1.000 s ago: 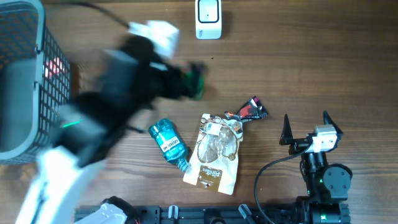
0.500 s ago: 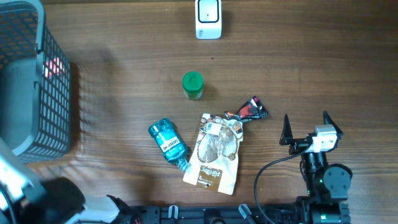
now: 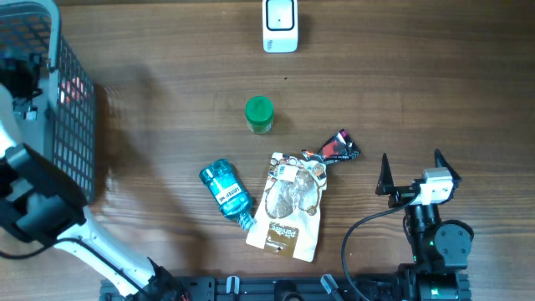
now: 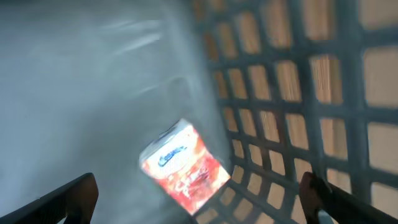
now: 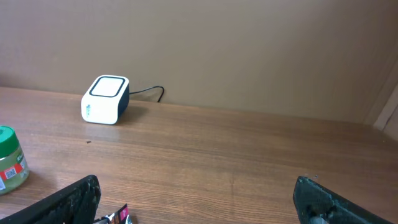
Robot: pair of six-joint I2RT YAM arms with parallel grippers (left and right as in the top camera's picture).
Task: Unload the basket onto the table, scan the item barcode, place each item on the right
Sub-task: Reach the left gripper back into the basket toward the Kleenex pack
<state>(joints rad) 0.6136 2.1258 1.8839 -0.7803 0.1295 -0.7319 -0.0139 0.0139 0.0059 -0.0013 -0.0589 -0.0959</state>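
Note:
A white barcode scanner [image 3: 280,25] sits at the far edge of the table and also shows as a white scanner [image 5: 104,99] in the right wrist view. My left gripper [image 4: 199,200] hangs open inside the grey mesh basket [image 3: 52,125], just above a red and white packet [image 4: 185,167] that leans against the basket wall. Nothing is between its fingers. My right gripper [image 3: 411,171] rests open and empty at the right, near the table's front. No barcode can be made out on any item.
Mid-table stand a green-capped jar [image 3: 259,114], a teal bottle [image 3: 226,194] on its side, a brown pouch [image 3: 290,205] and a small black and red wrapper [image 3: 334,149]. The left arm [image 3: 33,209] spans the front left corner.
The left arm swung away from the green-capped jar, passed the front left corner and now reaches into the basket. The jar stands uncovered. The right arm has not moved.

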